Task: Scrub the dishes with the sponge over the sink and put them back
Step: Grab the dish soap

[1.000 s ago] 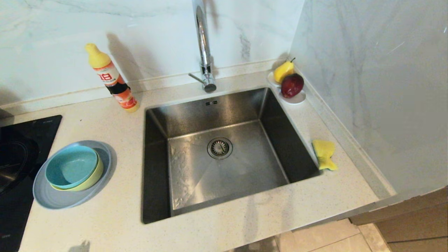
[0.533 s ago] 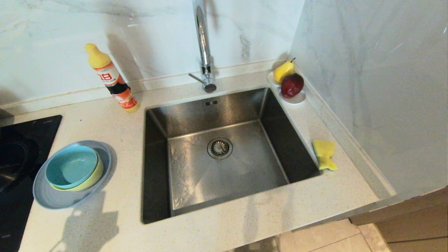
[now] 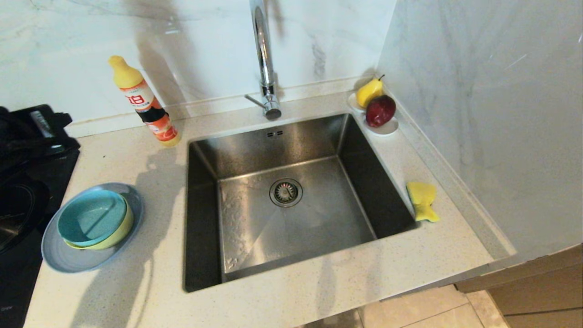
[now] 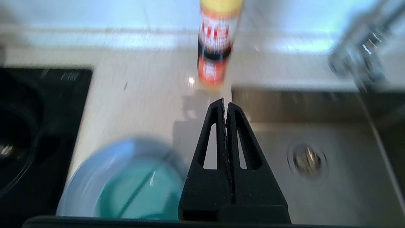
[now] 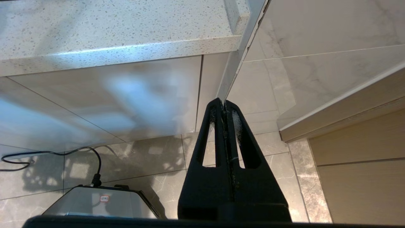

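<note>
Head view: the steel sink (image 3: 291, 200) fills the middle of the frame, with its round drain (image 3: 286, 192) at the centre of the basin and the chrome faucet (image 3: 264, 59) rising at the top centre. At the lower left, on the speckled counter (image 3: 150, 282), the small teal bowl (image 3: 91, 217) sits nested inside the yellow-green bowl (image 3: 119, 230), and both rest on the grey-blue plate (image 3: 68, 257). The plate's left edge overlaps the black cooktop (image 3: 18, 273). The yellow sponge (image 3: 422, 200) lies at the right of the frame, just beside the sink's right rim and apart from the dishes. An orange soap bottle (image 3: 143, 102) with a yellow cap stands at the upper left, near the sink's back corner. A white dish (image 3: 387, 127) at the upper right holds a yellow pear (image 3: 369, 92) and a dark red apple (image 3: 380, 110).

The left arm (image 3: 32, 132) shows at the left edge, above the cooktop. In the left wrist view, the left gripper (image 4: 225, 103) has its fingers pressed together, holding nothing, above the counter between the stacked dishes and the sink. In the right wrist view, the right gripper (image 5: 223, 103) also has its fingers together and empty, hanging low beneath the counter's edge, over the tiled floor (image 5: 152, 161).
</note>
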Available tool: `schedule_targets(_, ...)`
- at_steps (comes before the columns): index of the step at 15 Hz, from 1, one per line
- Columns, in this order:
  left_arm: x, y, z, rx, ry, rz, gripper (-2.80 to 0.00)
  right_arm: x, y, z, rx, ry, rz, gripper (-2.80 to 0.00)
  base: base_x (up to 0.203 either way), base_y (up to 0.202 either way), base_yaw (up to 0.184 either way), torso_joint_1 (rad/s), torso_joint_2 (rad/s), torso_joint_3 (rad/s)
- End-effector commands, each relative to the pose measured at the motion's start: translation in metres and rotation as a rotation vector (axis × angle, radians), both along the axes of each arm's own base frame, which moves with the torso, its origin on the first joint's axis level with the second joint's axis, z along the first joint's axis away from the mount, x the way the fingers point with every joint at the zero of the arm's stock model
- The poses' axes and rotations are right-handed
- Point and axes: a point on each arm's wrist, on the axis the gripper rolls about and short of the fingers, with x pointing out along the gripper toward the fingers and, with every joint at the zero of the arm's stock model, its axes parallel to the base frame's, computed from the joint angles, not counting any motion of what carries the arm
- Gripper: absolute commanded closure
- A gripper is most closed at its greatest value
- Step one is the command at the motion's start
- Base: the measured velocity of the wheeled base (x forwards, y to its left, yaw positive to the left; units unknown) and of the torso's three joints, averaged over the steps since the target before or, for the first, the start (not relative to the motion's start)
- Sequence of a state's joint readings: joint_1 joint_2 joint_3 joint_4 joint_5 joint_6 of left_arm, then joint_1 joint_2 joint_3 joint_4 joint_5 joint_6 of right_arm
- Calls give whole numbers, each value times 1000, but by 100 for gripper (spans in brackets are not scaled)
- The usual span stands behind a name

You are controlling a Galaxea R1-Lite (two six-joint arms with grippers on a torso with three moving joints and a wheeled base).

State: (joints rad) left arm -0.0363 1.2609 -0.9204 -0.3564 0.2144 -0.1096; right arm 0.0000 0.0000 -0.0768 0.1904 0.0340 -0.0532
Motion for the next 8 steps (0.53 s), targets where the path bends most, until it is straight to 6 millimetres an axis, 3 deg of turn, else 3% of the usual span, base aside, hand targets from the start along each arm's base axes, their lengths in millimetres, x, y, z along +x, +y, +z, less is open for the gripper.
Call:
schedule_targets(1, 76, -4, -24, 4, 56, 45, 0, 0, 0, 0, 0, 0, 1, 0, 0, 0, 0, 0, 0, 0)
schedule_targets(3, 99, -5, -30, 7, 5, 79, 0, 0, 0, 0, 0, 0, 1, 0, 0, 0, 0, 0, 0, 0)
schedule_targets(8, 132, -5, -49, 21, -24, 140, 0, 0, 0, 0, 0, 0, 0, 0, 0, 0, 0, 0, 0, 0)
